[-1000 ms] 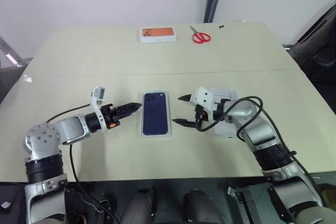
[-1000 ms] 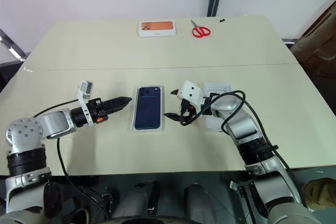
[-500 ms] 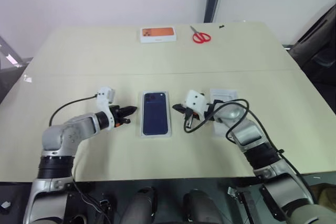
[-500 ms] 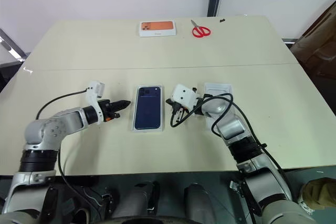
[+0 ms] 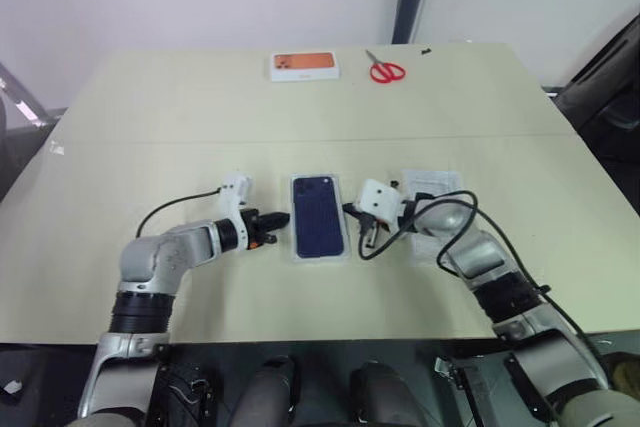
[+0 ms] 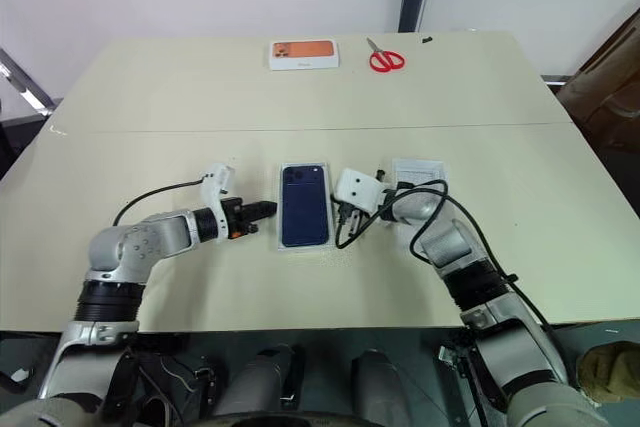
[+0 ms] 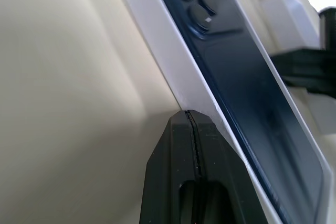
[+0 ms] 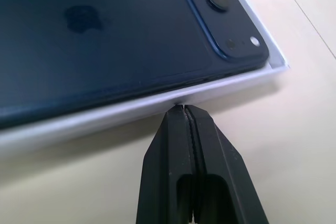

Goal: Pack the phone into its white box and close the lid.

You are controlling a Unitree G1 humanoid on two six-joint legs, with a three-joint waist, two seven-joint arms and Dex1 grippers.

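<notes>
Phone [image 5: 319, 229] lay face down inside white box [image 5: 298, 253] mid-tabletop [image 5: 200, 107]; lid [image 5: 432, 187] just beyond right arm. Left fingers [image 7: 190, 129] and right fingers [image 8: 181, 124] pressed shut, empty, tips against opposite box walls. Best nudged evenly, squaring box before fetching lid.

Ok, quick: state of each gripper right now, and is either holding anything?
Left gripper: closed, holding nothing, tips at the rim of the white box.
Right gripper: closed, holding nothing, tips at the box's opposite rim.
</notes>
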